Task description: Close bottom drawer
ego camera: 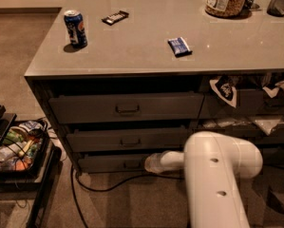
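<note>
The slim dark grey bottom drawer (108, 163) lies lowest in the left stack under the grey stone counter (146, 32), and it seems slightly pulled out. The white robot arm's (217, 175) pincer (152, 163) sits at 3 o'clock of the drawer's small metal loop handle (131, 164), at the drawer front. I cannot tell whether it is open or closed.

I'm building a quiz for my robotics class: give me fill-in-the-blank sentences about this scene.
1. The gripper is at the bottom drawer, beside its ____.
2. The can stands ____ on the counter.
3. The packet near the counter's front edge is coloured ____.
Missing words: handle; upright; blue.
</note>
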You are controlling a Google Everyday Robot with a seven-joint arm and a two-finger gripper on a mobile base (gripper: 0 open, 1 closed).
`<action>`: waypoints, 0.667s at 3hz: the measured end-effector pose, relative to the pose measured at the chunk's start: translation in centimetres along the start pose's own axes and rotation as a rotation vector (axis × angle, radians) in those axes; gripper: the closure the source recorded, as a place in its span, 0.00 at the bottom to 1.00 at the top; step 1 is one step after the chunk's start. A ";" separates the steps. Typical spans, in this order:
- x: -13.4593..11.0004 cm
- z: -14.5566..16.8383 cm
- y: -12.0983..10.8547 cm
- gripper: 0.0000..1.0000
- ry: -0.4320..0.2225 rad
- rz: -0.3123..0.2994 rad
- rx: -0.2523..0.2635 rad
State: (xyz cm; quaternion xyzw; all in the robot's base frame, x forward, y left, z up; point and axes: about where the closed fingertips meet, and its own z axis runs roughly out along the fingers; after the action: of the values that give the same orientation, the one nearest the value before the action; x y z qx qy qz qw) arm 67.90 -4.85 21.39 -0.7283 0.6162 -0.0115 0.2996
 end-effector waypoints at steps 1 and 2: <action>0.2 -3.1 1.0 1.00 0.074 -0.006 -0.041; 0.7 -7.1 1.8 1.00 0.122 0.018 -0.002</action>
State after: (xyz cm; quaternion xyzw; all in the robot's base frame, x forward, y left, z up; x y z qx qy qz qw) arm 63.77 -8.57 26.17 -0.7210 0.6399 -0.0523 0.2608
